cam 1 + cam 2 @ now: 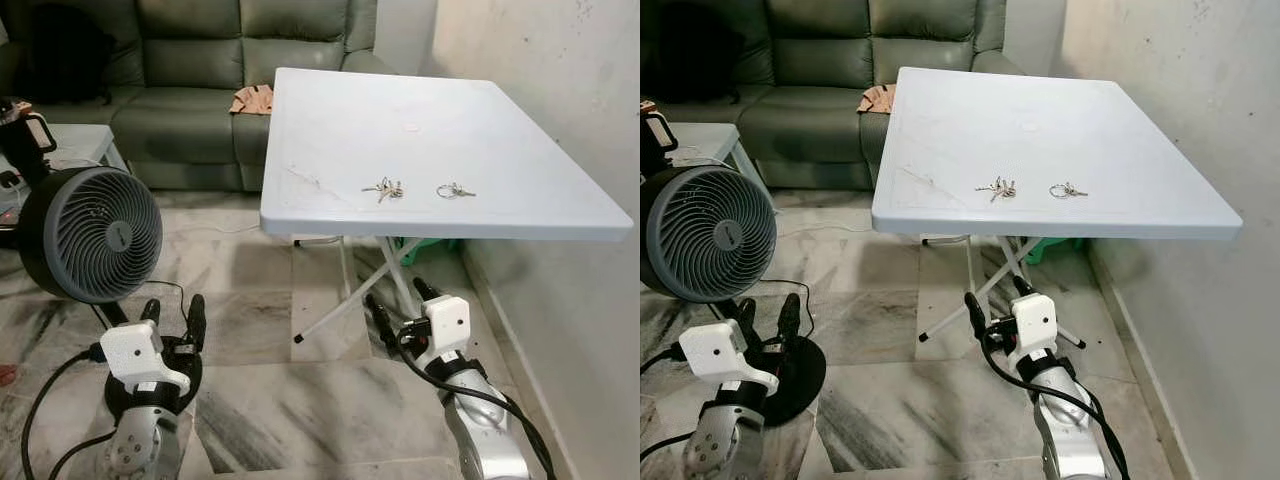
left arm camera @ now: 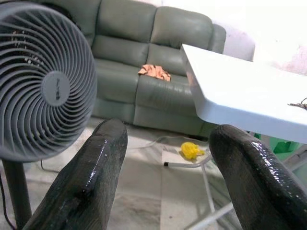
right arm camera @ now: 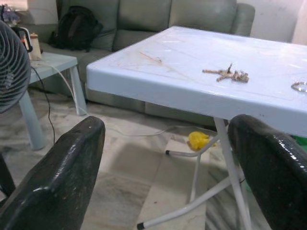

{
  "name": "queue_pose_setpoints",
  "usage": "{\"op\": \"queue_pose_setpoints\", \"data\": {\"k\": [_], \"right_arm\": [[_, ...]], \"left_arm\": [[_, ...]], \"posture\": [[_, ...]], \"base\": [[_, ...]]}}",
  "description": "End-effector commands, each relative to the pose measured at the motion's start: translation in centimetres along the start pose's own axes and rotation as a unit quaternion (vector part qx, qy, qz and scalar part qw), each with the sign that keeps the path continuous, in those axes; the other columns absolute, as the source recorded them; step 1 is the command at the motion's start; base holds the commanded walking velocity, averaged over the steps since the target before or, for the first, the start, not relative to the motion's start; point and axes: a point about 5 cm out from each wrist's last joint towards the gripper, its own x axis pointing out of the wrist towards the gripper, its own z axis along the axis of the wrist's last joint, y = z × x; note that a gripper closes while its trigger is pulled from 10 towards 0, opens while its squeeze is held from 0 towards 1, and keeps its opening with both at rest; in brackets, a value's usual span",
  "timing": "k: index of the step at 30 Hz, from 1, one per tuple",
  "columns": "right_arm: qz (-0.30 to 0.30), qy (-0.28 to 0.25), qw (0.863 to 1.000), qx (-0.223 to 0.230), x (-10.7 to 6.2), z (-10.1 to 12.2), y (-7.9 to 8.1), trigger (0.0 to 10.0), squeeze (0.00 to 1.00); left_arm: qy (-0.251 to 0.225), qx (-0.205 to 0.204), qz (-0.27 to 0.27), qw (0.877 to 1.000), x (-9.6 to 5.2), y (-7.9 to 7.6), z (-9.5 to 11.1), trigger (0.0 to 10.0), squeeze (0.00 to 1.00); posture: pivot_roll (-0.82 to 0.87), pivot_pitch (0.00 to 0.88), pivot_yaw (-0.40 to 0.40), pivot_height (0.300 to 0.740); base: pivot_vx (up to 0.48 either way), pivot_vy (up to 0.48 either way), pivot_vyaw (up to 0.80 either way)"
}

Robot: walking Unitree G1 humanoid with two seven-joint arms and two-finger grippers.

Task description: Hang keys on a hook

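Note:
Two key bunches lie near the front of a white folding table [image 1: 330, 120]: a bunch of keys [image 1: 384, 188] toward the middle and a second key ring [image 1: 453, 190] to its right. The first bunch [image 3: 226, 74] also appears in the right wrist view. My right gripper [image 1: 401, 305] is held open in front of the table's front edge, nothing between its fingers. At the left, beside the fan, my left gripper [image 1: 172, 313] is open and empty too.
A grey floor fan [image 1: 92, 235] on a black round base stands at the left, its cable on the marble floor. A green sofa [image 1: 180, 70] with an orange cloth [image 1: 252, 98] is behind. A small side table [image 1: 85, 145] stands at far left. A wall [image 1: 560, 100] runs along the right.

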Motion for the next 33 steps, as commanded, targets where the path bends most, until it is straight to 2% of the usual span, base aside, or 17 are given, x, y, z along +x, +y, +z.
{"op": "queue_pose_setpoints", "data": {"k": [1, 5, 7, 9, 18, 33], "right_arm": [[0.009, -0.014, 1.0, 0.001, 0.3, 1.0, 0.3, 10.0, 0.0], [0.009, -0.023, 1.0, 0.019, 0.6, 1.8, 0.3, 10.0, 0.0], [0.011, -0.045, 0.998, 0.04, 2.0, 3.2, 0.3, 10.0, 0.0], [0.011, -0.048, 0.998, 0.043, 2.1, 3.4, 0.3, 10.0, 0.0], [0.02, -0.046, 0.998, 0.044, 2.1, 3.7, 0.3, 10.0, 0.0], [0.03, -0.037, 0.998, 0.044, 2.0, 3.6, 0.7, 10.0, 0.0]], "left_arm": [[0.001, -0.01, -0.002, 1.0, 0.1, -0.3, 0.4, 10.0, 0.0], [0.004, -0.004, -0.005, 1.0, 0.1, -0.4, 0.9, 10.0, 0.0], [-0.011, -0.015, -0.022, 1.0, 1.0, -0.7, 1.9, 10.0, 0.0], [-0.008, -0.017, -0.022, 1.0, 1.1, -0.7, 2.0, 10.0, 0.0], [-0.003, -0.022, -0.029, 0.999, 1.4, -1.0, 2.1, 10.0, 0.0], [0.007, -0.021, -0.038, 0.999, 1.6, -1.3, 2.0, 10.0, 0.0]], "posture": [[-0.06, 0.0, -0.051, 0.732], [-0.06, 0.0, -0.051, 0.732], [-0.05, 0.0, -0.055, 0.732], [-0.05, 0.0, -0.055, 0.732], [-0.05, 0.0, -0.054, 0.732], [-0.05, 0.0, -0.052, 0.732]], "base": [[0.0, 0.0, 0.0], [0.0, 0.0, 0.0], [0.0, 0.0, 0.0], [0.0, 0.0, 0.0], [0.29, 0.0, 0.0], [0.417, 0.0, 0.0]]}}
